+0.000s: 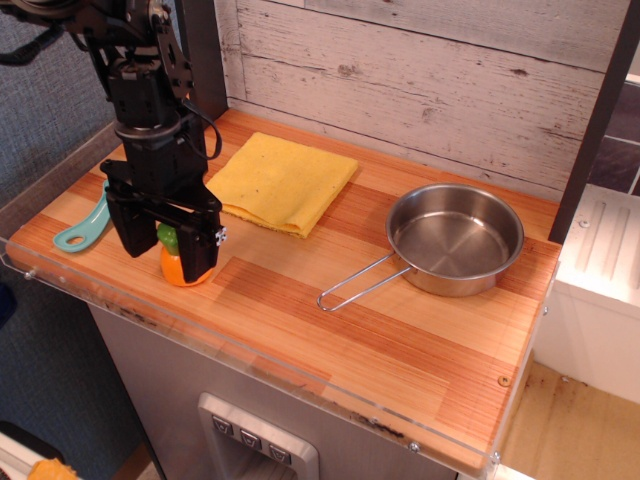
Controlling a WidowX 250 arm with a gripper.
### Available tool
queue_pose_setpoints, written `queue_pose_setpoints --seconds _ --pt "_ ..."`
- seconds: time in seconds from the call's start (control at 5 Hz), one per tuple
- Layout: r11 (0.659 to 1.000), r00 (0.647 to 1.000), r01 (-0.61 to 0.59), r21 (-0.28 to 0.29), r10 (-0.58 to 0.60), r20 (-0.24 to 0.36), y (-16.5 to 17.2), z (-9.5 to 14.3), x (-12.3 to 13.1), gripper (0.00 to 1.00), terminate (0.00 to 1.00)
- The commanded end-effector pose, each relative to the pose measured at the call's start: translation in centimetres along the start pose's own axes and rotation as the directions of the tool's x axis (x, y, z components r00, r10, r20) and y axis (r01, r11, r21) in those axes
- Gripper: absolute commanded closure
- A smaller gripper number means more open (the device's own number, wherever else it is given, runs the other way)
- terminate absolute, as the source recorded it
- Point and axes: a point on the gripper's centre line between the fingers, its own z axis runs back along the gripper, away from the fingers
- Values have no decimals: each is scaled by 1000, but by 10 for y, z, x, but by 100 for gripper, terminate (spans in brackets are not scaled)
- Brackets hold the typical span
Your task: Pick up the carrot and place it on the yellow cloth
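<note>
The carrot [172,262], an orange toy with a green leafy top, stands on the wooden counter near the front left edge. My gripper [165,252] is lowered over it with one black finger on each side, and the jaws stand open around it. The fingers hide much of the carrot. The yellow cloth [281,181] lies flat on the counter behind and to the right of the carrot, apart from it.
A teal brush [82,228] lies at the left edge beside the gripper. A steel pan [454,238] with a wire handle sits on the right. A wooden wall stands behind, and a clear lip runs along the counter's front edge [250,360].
</note>
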Motion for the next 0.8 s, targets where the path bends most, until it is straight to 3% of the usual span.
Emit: queue_pose_setpoints --seconds 0.0,0.2,0.6 --pt "1000 997 -2 9 1 76 8 17 14 100 0" --pt "1000 997 10 5 -11 79 6 21 16 100 0" --pt "999 987 35 -12 -33 158 2 50 46 100 0"
